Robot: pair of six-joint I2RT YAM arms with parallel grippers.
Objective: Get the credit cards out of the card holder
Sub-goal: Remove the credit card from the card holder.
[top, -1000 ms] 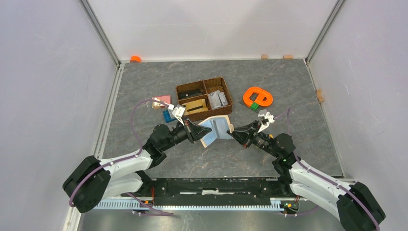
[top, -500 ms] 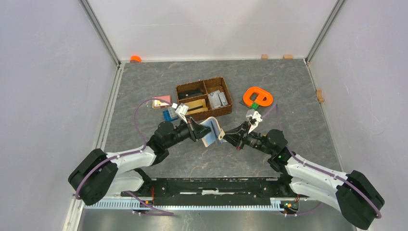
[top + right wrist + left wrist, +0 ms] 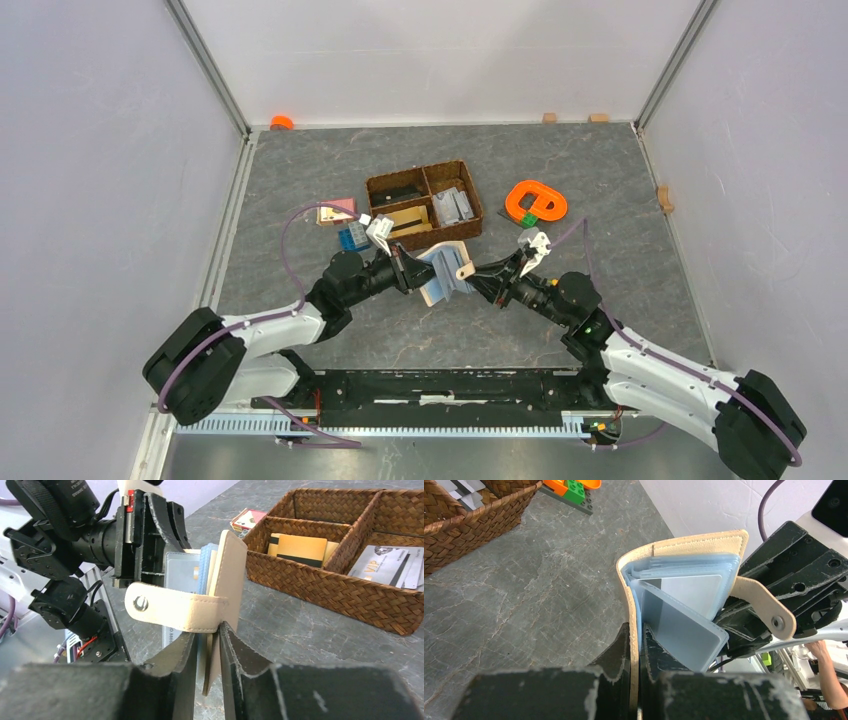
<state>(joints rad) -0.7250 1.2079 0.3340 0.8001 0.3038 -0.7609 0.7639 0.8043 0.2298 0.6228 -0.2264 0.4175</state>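
Both jaws of the left gripper (image 3: 408, 270) (image 3: 636, 630) are pressed tight on one beige cover of the card holder (image 3: 445, 268) (image 3: 684, 542), pinching that cover's edge. The holder stands on edge, lifted off the table and splayed open just beyond this gripper's fingertips. Its pale blue-grey pockets fan out away from the grip, and several cards (image 3: 691, 592) (image 3: 180, 572) sit inside them. A brown woven basket (image 3: 478, 215) (image 3: 320, 590) lies on the table near the far side of the holder.

The holder's snap tab (image 3: 465, 270) (image 3: 170, 612) hangs undone from the other cover and curls across in front of the right gripper (image 3: 487, 280) (image 3: 207, 630). That gripper's jaws stand narrowly apart and straddle the lower edge of the second cover. One finger looks to lie against the cover, and a thin dark gap shows on the other side, so the cover is not clamped. Farther off, beyond the right gripper, an orange piece (image 3: 535, 200) rests on the table.
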